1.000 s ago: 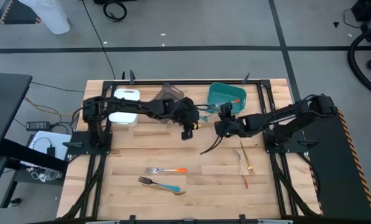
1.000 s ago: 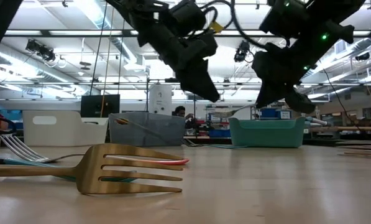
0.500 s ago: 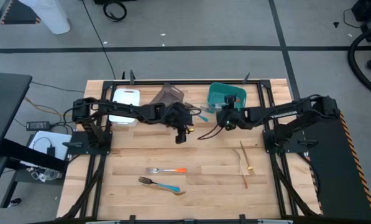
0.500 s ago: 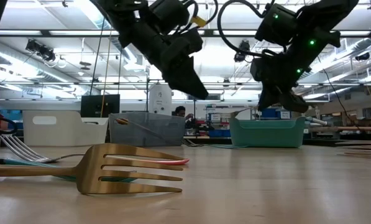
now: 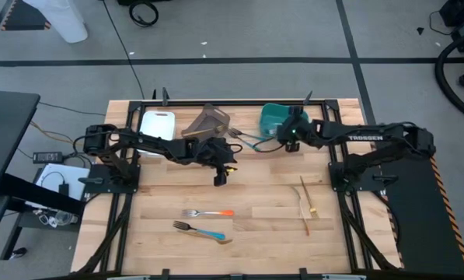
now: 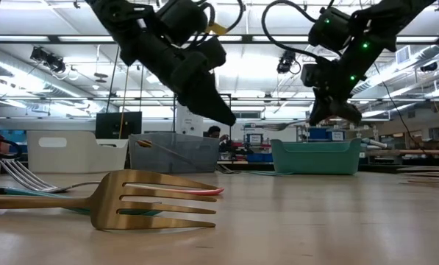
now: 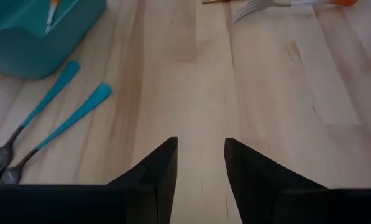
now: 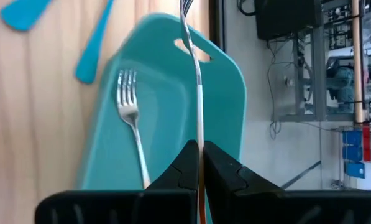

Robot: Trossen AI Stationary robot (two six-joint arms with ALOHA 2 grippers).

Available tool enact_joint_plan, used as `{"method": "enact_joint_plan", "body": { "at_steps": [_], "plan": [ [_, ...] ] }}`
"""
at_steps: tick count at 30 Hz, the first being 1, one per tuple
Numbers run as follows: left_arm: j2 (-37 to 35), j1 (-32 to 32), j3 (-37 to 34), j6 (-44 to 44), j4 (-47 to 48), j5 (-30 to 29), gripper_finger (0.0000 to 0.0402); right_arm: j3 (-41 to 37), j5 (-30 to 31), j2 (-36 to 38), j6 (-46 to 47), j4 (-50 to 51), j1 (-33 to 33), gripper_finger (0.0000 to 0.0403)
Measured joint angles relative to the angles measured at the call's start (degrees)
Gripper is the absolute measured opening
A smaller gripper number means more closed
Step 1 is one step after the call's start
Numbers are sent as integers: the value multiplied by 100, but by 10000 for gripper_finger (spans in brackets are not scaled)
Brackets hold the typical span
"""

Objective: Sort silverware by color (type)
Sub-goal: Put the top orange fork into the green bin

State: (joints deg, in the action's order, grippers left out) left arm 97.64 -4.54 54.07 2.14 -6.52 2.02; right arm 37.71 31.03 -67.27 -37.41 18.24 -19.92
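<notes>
1. A slim metal fork (image 8: 199,81) is pinched in the right claw (image 8: 201,163), whose fingers are closed on its shaft, directly above the teal bin (image 8: 229,93). It is judged light, stiff and smooth, so a thin shaft may pivot or slip in a narrow pinch.
2. A grip near the middle of a handle is judged best; the plastic handles should give more friction than bare metal.
3. The left claw (image 7: 201,158) is held part open and empty above the tabletop (image 7: 266,93), near two blue forks (image 7: 54,127) lying beside the bin.
4. The high view alone shows the spread: an orange fork (image 5: 208,212) and another blue one (image 5: 202,231) in front, more cutlery (image 5: 305,204) to the right.
5. The right wrist view shows a fork lying in the bin (image 8: 130,118).
</notes>
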Motion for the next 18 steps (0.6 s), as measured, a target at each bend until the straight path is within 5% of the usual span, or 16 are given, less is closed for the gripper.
{"method": "enact_joint_plan", "body": {
  "at_steps": [18],
  "plan": [
    [-753,351,-691,-278,86,-138,141,0,-1892,-38,-1124,379,-1667,27]
  ]
}}
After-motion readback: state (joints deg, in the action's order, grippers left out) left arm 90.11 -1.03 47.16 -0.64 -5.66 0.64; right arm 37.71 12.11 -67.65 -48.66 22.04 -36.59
